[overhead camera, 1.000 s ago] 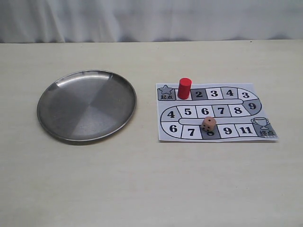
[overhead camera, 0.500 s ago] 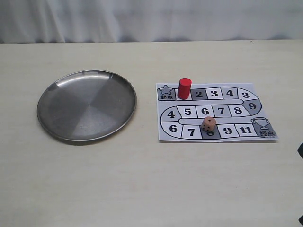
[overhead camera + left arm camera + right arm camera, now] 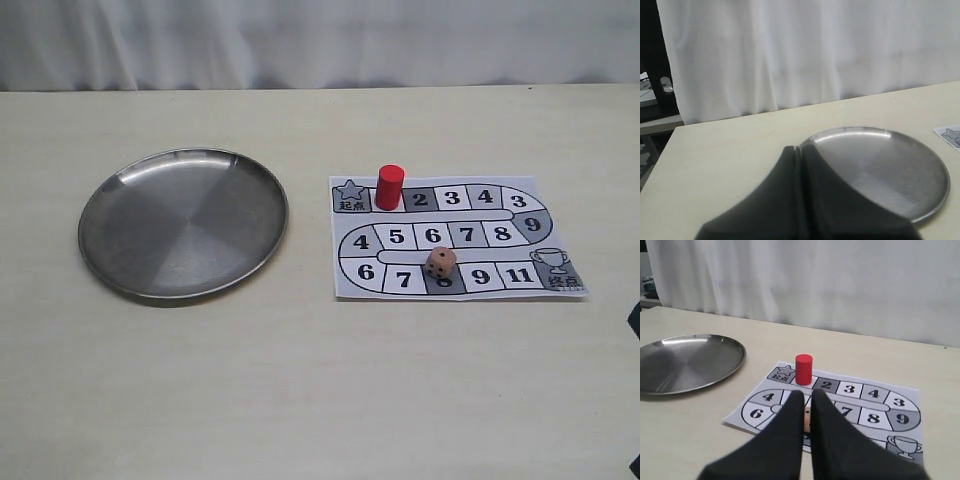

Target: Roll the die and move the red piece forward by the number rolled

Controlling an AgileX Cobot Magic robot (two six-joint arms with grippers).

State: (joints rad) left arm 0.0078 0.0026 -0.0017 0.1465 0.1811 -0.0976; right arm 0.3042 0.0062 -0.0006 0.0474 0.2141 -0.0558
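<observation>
Die and red piece sit untouched on the board, both grippers drawn back.

Only the wrist views show the gripper fingers: left gripper (image 3: 799,152) fingers together above the steel plate (image 3: 920,210); right gripper (image 3: 807,399) fingers slightly apart, the tan die (image 3: 806,416) just beyond their tips, the upright red piece (image 3: 803,369) farther ahead beside the start star. Nothing has shifted on the board (image 3: 350,285) since earlier.

Setting: staged robot test bench, probably a lab
Work surface: bare cream table (image 3: 300,400)
Backdrop: white curtain (image 3: 320,40) hung along the table's far edge
Props: steel plate (image 3: 110,255) on the table; printed paper game board (image 3: 455,288) just beside the plate
</observation>
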